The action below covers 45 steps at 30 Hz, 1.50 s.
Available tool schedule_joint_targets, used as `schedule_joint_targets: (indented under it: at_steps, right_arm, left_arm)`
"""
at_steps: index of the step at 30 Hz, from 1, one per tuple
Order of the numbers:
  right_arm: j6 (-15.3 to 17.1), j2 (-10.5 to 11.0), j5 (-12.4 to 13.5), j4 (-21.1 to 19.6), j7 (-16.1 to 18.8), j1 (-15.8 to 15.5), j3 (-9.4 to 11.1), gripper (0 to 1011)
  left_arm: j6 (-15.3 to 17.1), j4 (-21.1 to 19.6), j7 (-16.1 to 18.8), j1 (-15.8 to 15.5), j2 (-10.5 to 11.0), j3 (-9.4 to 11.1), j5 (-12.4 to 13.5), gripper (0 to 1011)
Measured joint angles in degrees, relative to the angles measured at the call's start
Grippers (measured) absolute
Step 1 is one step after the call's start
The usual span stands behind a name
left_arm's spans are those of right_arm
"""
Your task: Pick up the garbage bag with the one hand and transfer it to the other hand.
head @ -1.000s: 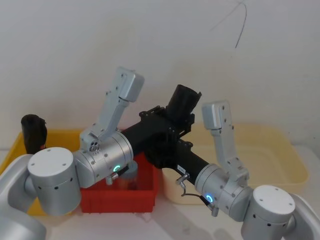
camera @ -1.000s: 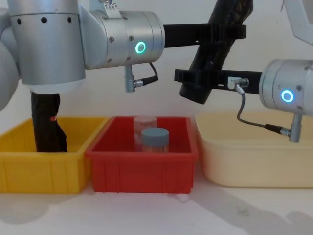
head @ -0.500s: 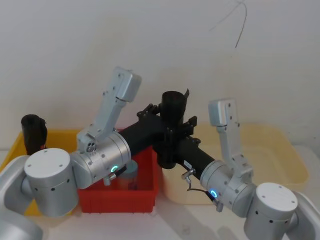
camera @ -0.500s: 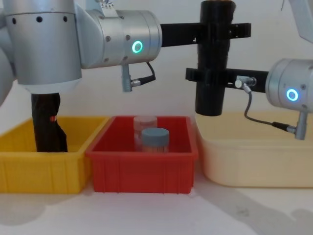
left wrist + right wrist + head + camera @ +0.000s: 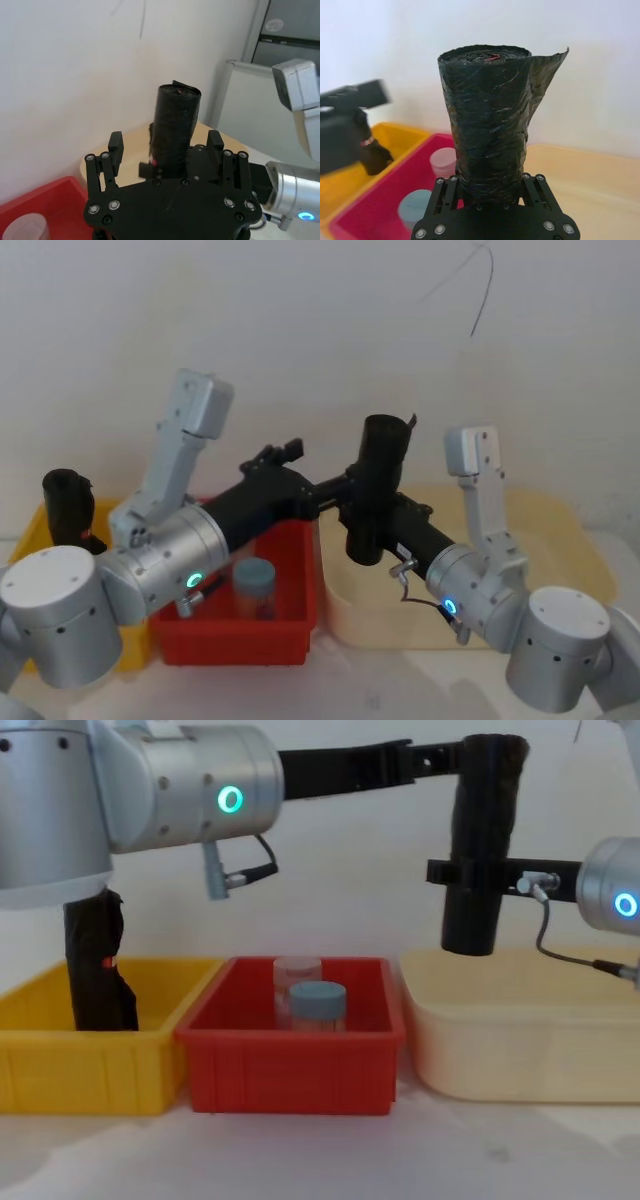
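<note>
Holding the garbage bag (image 5: 480, 840) upright above the cream bin (image 5: 520, 1055), the other hand (image 5: 455, 873) has its fingers clamped round it. The one hand (image 5: 430, 758), fingers apart by its top, should probably back straight off, no snagging.

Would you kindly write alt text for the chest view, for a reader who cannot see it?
The right gripper holds the black garbage bag roll upright above the beige bin, with the left gripper level with its top. Below stand a red bin with two containers and a yellow bin holding another black roll.
</note>
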Motion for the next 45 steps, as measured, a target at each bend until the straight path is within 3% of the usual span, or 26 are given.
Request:
schedule_joint_targets:
  at_steps: [13,24,29,38,45]
  right_arm:
    - [1.61,0.79,-1.45,3.56,-2.16,2.15,2.32,550]
    - [2.92,2.60,-3.27,4.68,-2.40,3.15,2.89,886]
    - [2.84,3.12,-4.06,4.49,-2.40,3.59,3.04,992]
    - [1.01,3.89,-5.73,2.58,-2.40,4.57,3.25,1002]
    - [0.08,4.90,-6.43,-0.08,-0.25,5.14,2.63,1001]
  left_arm:
    - [1.18,-5.40,3.10,4.09,2.26,-3.95,-2.79,1001]
    - [1.90,-7.78,4.99,6.09,3.56,-5.62,-3.76,1001]
    - [2.09,-8.38,5.46,6.57,3.88,-6.04,-3.98,1001]
    - [2.24,-8.95,5.94,7.07,4.20,-6.47,-4.22,1001]
    - [2.30,-9.20,6.11,7.26,4.32,-6.63,-4.30,1001]
